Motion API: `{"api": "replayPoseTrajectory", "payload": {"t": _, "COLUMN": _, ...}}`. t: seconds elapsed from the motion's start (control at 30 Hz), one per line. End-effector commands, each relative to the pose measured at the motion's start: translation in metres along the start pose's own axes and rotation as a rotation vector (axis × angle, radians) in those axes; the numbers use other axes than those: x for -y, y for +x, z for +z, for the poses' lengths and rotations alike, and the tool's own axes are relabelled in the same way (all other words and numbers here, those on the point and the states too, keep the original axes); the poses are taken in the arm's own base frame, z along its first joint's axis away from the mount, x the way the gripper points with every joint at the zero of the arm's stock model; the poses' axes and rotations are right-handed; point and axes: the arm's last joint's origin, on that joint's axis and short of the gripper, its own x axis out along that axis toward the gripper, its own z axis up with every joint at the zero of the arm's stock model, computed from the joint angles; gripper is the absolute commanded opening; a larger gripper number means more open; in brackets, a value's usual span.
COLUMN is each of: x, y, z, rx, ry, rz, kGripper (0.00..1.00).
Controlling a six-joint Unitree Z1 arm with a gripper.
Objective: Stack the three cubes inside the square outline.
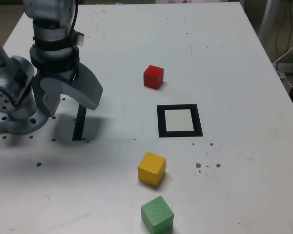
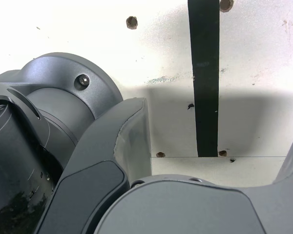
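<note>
While no cube fills the outline (image 1: pixel 161 122), the jaws hang spread and empty, presumably to admit the red cube (image 1: pixel 153 77), yellow cube (image 1: pixel 151 169) or green cube (image 1: pixel 157 215)

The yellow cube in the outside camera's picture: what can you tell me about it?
The small yellow cube is a solid block, matte as if painted. It sits flat on the white, speckled tabletop, turned askew, its top lighter than its sides. Nothing but the tabletop touches it.
</note>
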Motion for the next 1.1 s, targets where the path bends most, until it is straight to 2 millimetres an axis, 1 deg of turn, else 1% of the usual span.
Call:
{"api": "replayPoseTrajectory", "payload": {"t": 0.0, "x": 0.0, "y": -0.002, "z": 0.003, "rx": -0.003, "ry": 0.002, "rz": 0.012, "kGripper": 0.99}}
{"api": "replayPoseTrajectory", "payload": {"t": 0.13, "x": -0.002, "y": -0.01, "z": 0.013, "rx": -0.007, "ry": 0.028, "rz": 0.044, "kGripper": 0.99}}
{"api": "replayPoseTrajectory", "payload": {"t": 0.4, "x": -0.006, "y": -0.035, "z": 0.043, "rx": 0.004, "ry": 0.114, "rz": 0.072, "kGripper": 0.99}}
{"api": "replayPoseTrajectory", "payload": {"t": 0.57, "x": -0.014, "y": -0.044, "z": 0.059, "rx": 0.016, "ry": 0.163, "rz": 0.068, "kGripper": 0.99}}
{"api": "replayPoseTrajectory", "payload": {"t": 0.73, "x": -0.034, "y": -0.051, "z": 0.075, "rx": 0.025, "ry": 0.206, "rz": 0.078, "kGripper": 0.99}}
{"api": "replayPoseTrajectory", "payload": {"t": 0.9, "x": -0.058, "y": -0.057, "z": 0.091, "rx": 0.028, "ry": 0.23, "rz": 0.096, "kGripper": 0.99}}
{"api": "replayPoseTrajectory", "payload": {"t": 1.07, "x": -0.084, "y": -0.055, "z": 0.111, "rx": 0.01, "ry": 0.238, "rz": 0.093, "kGripper": 0.99}}
